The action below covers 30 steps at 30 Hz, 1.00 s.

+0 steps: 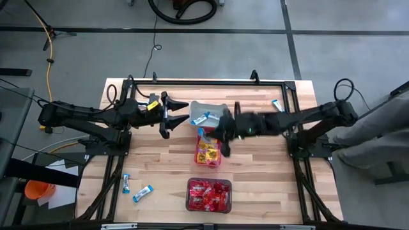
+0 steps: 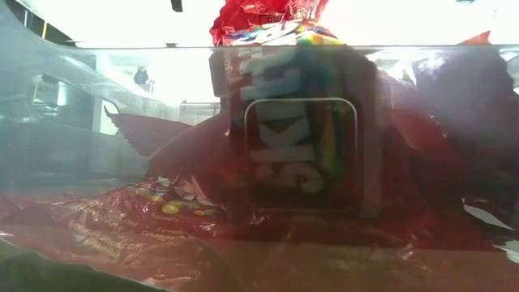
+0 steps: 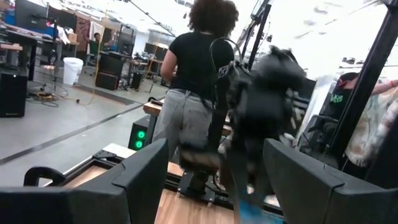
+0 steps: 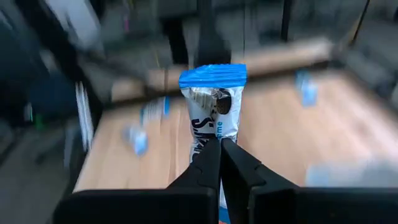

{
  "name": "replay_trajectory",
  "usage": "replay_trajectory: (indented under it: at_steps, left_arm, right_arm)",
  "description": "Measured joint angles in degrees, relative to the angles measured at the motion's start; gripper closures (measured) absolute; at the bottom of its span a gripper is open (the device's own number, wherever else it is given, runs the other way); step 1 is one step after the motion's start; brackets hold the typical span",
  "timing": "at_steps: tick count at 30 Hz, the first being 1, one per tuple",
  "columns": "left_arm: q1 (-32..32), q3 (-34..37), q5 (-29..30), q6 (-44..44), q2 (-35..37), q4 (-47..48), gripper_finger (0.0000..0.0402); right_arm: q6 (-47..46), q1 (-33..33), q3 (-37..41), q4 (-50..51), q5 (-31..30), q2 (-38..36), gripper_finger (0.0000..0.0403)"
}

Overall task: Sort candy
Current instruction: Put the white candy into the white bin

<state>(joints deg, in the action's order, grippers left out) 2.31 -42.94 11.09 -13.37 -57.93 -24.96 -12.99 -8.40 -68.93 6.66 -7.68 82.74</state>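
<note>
Now, seen from above, the right gripper (image 1: pixel 225 148) hangs over the pale wooden table (image 1: pixel 268 185), just beside the pink rectangular bin (image 1: pixel 208 161) of yellow wrapped candy packets (image 1: pixel 207 151) and near the grey rectangular bin (image 1: pixel 220 108), which holds two blue-and-white packets (image 1: pixel 201 119); the dark bin (image 1: pixel 208 207) nearer the front edge is full of red wrapped packets (image 1: pixel 208 195), and loose blue-and-white packets (image 1: pixel 142 193) lie well off to the left gripper's side. The left gripper (image 1: pixel 181 117), fingers spread and empty, waits just short of the grey bin. At table height, only the clear bin wall (image 2: pixel 97 105) and red Skittles packets (image 2: pixel 300 138) pressed against it show. From the left wrist, the right arm (image 3: pixel 261 106) blurs past and a person (image 3: pixel 199 81) stands beyond the table. From the right wrist, the fingers (image 4: pixel 208 168) are pressed together on the lower end of a blue-and-white wrapped candy packet (image 4: pixel 214 102), held upright. Carrying looks to be the step in hand; next it likely needs moving over the grey bin and releasing.
</note>
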Motion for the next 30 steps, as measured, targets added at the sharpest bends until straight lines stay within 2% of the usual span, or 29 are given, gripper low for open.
replay_trajectory:
  at_steps: [3, 7, 15, 23, 30]
  left_arm:
    - [0.0, 0.0, -0.29, 0.16, 0.0, 0.77, 0.0154]
    - [0.0, 0.0, -0.61, 1.05, -0.02, 2.56, 0.0154]
    - [-0.04, 0.0, 0.02, 1.1, -0.02, 3.18, 0.0154]
    - [-0.04, 0.0, 0.09, 1.6, -0.02, 3.32, 0.0154]
    - [-0.02, 0.0, 0.15, 1.46, -0.02, 4.53, 0.0154]
  right_arm:
    - [3.05, 3.79, -0.04, -8.7, 3.06, 0.0, 0.0402]
    - [4.07, 6.78, -0.04, -13.24, 6.81, 0.0, 0.0402]
    - [4.52, 7.51, -0.04, -13.32, 9.77, 0.0, 0.0403]
    - [4.98, 7.51, -0.04, -12.98, 9.91, 0.0, 0.0403]
    - [5.51, 9.02, 1.54, -4.39, 10.28, -2.97, 0.0403]
